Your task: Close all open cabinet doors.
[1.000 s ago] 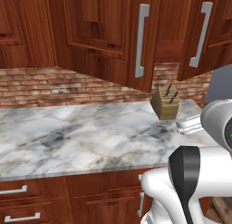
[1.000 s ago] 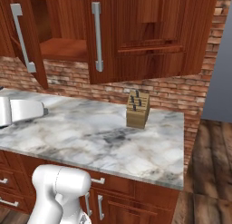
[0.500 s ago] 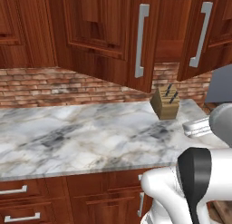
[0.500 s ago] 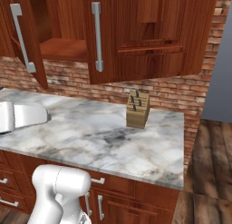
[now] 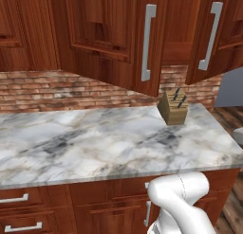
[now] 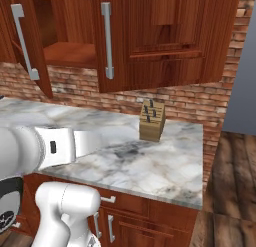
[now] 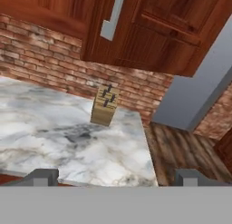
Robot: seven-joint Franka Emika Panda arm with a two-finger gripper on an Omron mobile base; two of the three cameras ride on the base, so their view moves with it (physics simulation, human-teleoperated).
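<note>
Cabinet doors (image 5: 109, 36) are swung open at upper frame (grey bar handles) | knife block (image 5: 173, 106) is set on marble counter (image 5: 85, 143) | gripper (image 7: 113, 175) jaws are spread wide, nothing held.

Knife block (image 5: 173, 107) on counter (image 5: 95, 143) near its right end; cabinet doors (image 5: 142, 39) above.
</note>
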